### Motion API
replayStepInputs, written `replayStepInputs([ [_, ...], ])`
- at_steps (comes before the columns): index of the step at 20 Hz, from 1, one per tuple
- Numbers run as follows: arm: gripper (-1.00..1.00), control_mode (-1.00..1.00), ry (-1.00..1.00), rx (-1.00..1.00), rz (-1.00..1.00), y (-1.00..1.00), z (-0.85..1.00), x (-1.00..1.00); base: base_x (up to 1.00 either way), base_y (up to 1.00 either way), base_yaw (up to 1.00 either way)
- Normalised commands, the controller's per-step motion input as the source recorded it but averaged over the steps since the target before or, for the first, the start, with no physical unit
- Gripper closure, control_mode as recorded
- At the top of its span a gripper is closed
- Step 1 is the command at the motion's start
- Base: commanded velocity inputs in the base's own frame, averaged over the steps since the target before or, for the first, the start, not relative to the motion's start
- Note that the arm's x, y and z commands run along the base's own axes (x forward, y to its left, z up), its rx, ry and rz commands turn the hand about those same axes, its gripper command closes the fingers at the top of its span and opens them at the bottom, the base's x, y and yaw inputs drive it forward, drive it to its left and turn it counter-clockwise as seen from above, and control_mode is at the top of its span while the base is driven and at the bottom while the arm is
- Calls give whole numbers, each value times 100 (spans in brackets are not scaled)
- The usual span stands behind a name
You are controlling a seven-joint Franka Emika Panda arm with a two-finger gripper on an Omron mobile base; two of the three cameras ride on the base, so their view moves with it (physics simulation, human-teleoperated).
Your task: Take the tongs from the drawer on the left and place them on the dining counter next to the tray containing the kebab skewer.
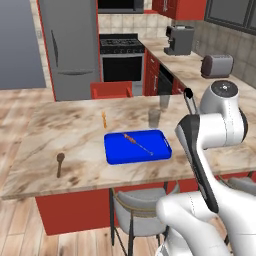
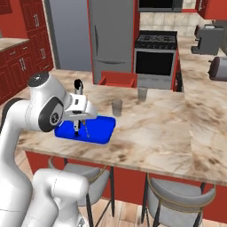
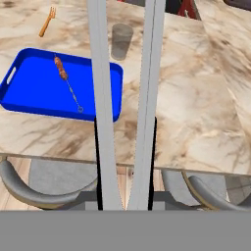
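Tongs (image 3: 125, 98) sit clamped between the two dark fingertips (image 3: 98, 162) of the gripper (image 3: 125, 164), their two silver-grey arms running up the hand view and spreading slightly toward the far end. In the right base view the tongs (image 2: 78, 95) stand nearly upright in the gripper (image 2: 77, 119), black end on top, held in the air above the near edge of the dining counter (image 2: 150, 128). Below and just to one side lies the blue tray (image 3: 34, 90), flat on the counter, with the kebab skewer (image 3: 66, 81) resting diagonally inside it, orange-brown pieces at one end and a bare thin stick at the other. A clear glass (image 3: 121, 41) stands on the counter just beyond the tray's corner, and a small orange fork (image 3: 47, 20) lies farther off. A brown wooden spoon (image 1: 60, 164) lies well apart from the tray. Grey stools (image 2: 175, 197) are tucked under the counter's near edge.
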Motion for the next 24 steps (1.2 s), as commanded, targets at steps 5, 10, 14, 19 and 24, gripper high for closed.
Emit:
replayStepInputs([
  [5,100,100,0,0,0,0,0,0,31,-1,0],
  [10,100,-100,4,2,0,-5,-3,7,0,0,0],
  [14,100,-100,11,8,0,-24,-7,35,0,0,0],
  [19,100,-100,31,5,0,-25,-15,59,0,0,0],
  [24,100,-100,18,0,0,-17,-46,69,0,0,0],
])
